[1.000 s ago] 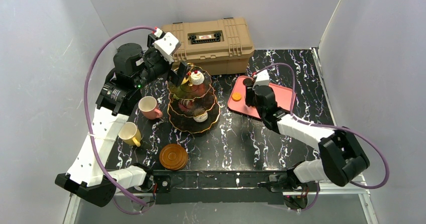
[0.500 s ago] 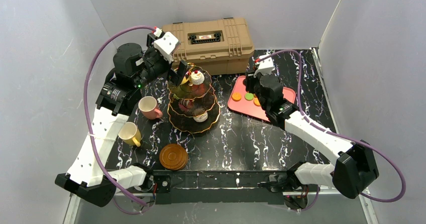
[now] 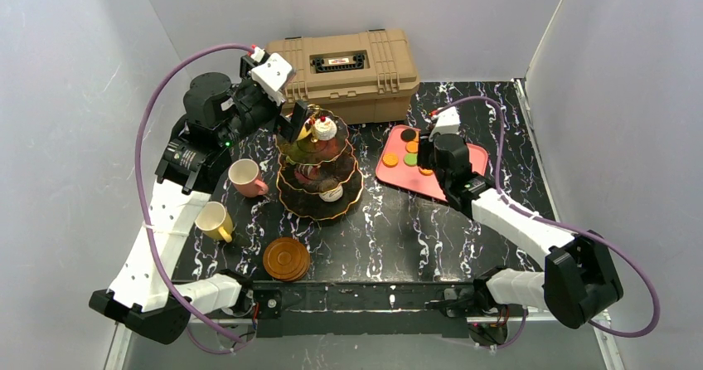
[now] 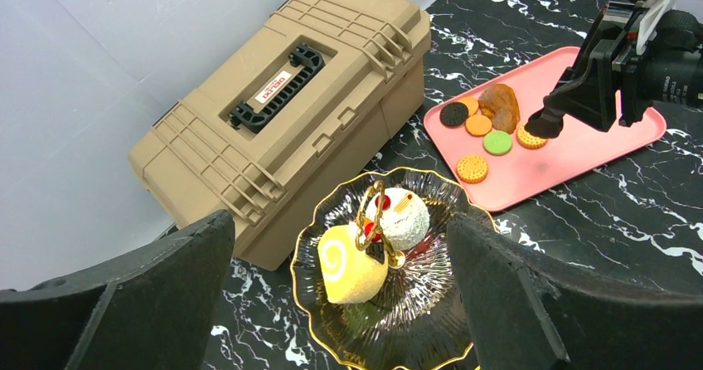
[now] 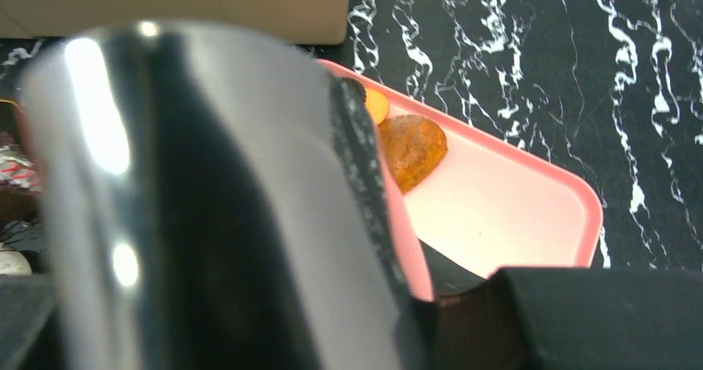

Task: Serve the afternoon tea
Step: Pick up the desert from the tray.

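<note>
The left gripper [image 4: 340,237] gaped empty above the tiered stand [image 3: 308,202]. The right gripper [image 4: 545,126] hovered above the pink tray, though its grip could not be told.

The surface [image 3: 398,229] is black with white marble veining. The toolbox [image 3: 348,71] is tan, its handle [image 4: 278,96] black. The pink tray [image 4: 580,154] carries orange, green and dark brown biscuits [image 4: 478,124]. The stand [image 3: 352,196] is black with gold rims. There is a pink cup [image 3: 245,177], a yellow cup [image 3: 213,219] and brown saucers [image 3: 286,258].

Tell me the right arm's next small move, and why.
Probably pinch the orange biscuit under the right gripper and lift it: its tips hover above the pink tray, and the tiered stand has bare room on top.
</note>
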`<state>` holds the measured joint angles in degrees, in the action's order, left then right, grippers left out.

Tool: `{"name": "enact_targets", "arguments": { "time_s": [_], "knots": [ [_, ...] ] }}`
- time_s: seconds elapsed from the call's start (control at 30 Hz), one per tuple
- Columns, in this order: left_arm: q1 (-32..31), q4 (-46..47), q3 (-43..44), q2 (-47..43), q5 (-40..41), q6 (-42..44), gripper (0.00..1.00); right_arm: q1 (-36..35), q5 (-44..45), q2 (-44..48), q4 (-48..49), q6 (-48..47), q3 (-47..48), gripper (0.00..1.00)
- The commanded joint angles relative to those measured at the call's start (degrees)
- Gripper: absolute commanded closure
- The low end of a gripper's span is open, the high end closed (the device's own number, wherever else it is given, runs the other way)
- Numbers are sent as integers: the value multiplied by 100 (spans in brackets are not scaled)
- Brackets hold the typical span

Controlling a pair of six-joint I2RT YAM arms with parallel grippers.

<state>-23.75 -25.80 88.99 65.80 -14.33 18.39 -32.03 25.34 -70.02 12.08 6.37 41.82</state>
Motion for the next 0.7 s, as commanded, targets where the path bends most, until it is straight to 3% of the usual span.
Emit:
{"name": "enact_targets", "arguments": {
  "time_s": [0.0,0.37,0.67],
  "knots": [
    [-7,-48,167,-151,14,-28,2,343,-299,32,332,312,-136,52],
    [-7,-39,154,-181,22,-29,2,625,-513,-89,525,327,-211,33],
    [-7,-30,167,-198,68,0,2,828,-544,-334,785,226,-258,30]
  ]
}}
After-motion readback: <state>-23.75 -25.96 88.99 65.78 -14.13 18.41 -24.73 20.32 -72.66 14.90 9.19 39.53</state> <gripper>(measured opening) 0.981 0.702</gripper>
